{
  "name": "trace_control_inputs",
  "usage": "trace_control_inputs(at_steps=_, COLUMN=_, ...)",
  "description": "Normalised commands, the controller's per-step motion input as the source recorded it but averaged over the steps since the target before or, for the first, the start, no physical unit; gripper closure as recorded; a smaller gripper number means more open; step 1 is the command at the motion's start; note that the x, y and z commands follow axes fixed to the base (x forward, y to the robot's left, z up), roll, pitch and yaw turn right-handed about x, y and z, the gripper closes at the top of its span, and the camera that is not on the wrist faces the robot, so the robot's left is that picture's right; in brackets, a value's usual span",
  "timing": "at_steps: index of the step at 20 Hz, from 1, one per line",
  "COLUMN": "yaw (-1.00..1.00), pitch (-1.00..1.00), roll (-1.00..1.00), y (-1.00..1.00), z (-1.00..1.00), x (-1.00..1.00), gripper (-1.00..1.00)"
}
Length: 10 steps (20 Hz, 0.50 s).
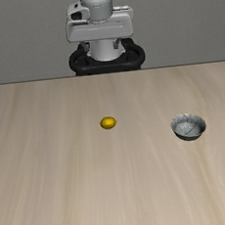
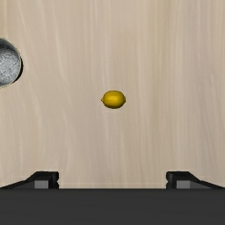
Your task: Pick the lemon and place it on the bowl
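I am holding my gripper wide open and empty, touching nothing, above the tabletop. The lemon is lying on the tabletop beyond my fingertips, well apart from the bowl.

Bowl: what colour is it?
Silver-grey, metallic-looking bowl; shows best in the exterior view.

Bright yellow lemon, silvery grey bowl with a mottled sheen, pale beige worktop with faint wood grain, white robot arm on black base, black tool, plain grey wall
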Motion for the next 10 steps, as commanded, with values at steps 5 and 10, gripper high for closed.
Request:
trace_control_inputs(at_steps=5, yaw=0.0, pitch=0.0, roll=0.0, y=0.2, z=0.0, x=0.8, gripper=-1.0)
trace_control_inputs(at_steps=10, yaw=0.0, pitch=0.0, roll=0.0, y=-0.2, z=-0.6, x=0.2, gripper=-1.0)
